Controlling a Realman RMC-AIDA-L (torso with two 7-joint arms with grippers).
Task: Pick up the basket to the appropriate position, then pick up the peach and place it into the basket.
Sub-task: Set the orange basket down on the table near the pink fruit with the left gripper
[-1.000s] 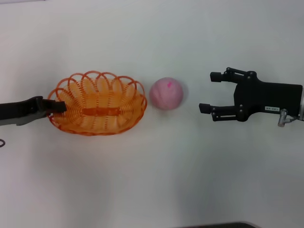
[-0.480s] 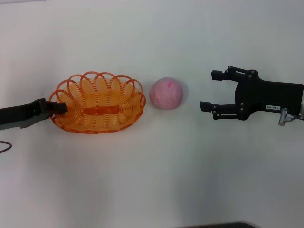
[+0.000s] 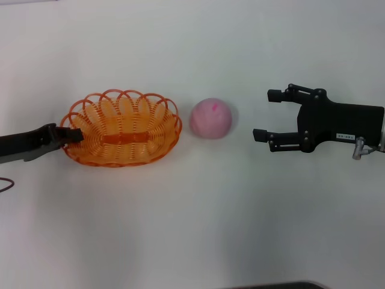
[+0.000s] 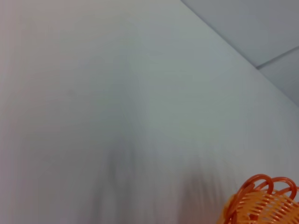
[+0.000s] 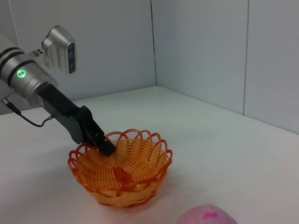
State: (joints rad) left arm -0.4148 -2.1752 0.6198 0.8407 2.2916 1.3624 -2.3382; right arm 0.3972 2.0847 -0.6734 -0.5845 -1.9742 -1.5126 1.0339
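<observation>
The orange wire basket (image 3: pixel 120 127) sits left of centre on the white table. My left gripper (image 3: pixel 72 133) comes in from the left and is shut on the basket's left rim. The right wrist view shows that gripper (image 5: pixel 105 147) gripping the rim of the basket (image 5: pixel 121 170). A corner of the basket (image 4: pixel 261 200) shows in the left wrist view. The pale-pink peach (image 3: pixel 210 118) rests just right of the basket, apart from it, and peeks into the right wrist view (image 5: pixel 208 216). To the right of the peach my right gripper (image 3: pixel 266 115) is open, with nothing between its fingers.
The white table (image 3: pixel 192 229) spreads bare in front of and behind the basket and the peach. Grey wall panels (image 5: pixel 201 46) stand behind the table in the right wrist view. A thin cable (image 3: pixel 6 183) lies at the left edge.
The basket has shifted slightly left and away with my left gripper on its rim, widening the gap to the peach. The right gripper and the peach have stayed put.
</observation>
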